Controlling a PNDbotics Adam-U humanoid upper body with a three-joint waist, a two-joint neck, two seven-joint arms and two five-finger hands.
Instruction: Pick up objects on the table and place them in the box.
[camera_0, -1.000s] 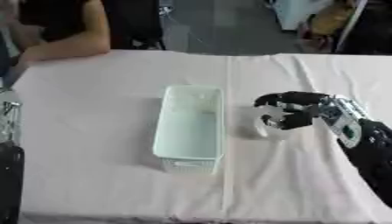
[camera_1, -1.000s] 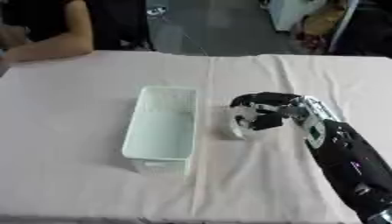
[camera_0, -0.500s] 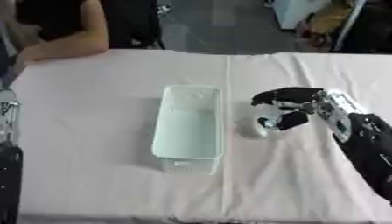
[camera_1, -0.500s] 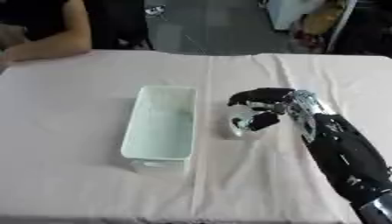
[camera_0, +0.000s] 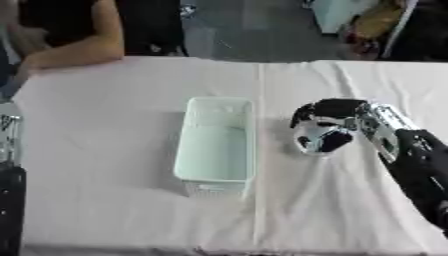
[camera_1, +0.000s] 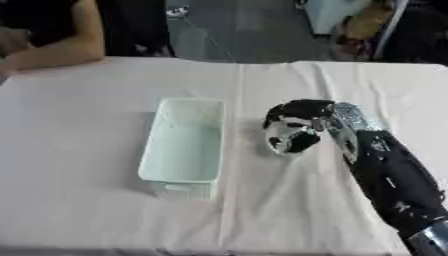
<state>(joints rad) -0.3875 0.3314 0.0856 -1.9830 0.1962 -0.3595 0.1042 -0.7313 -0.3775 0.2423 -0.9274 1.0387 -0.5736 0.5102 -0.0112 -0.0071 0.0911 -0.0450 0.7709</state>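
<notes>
Clasping pale object (camera_0: 317, 141), right robot hand (camera_0: 337, 116).

I see the bench (camera_0: 105, 165) under a pale pink cloth (creased down the middle); the box (camera_0: 216, 146) sits on it, a small pale object (camera_0: 313, 141) just right of the box.

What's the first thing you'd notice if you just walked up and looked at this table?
The black and silver right robot hand, right of the middle, curled around a small shiny object on the pale tablecloth. Just to its left sits a pale green box that looks empty.
</notes>
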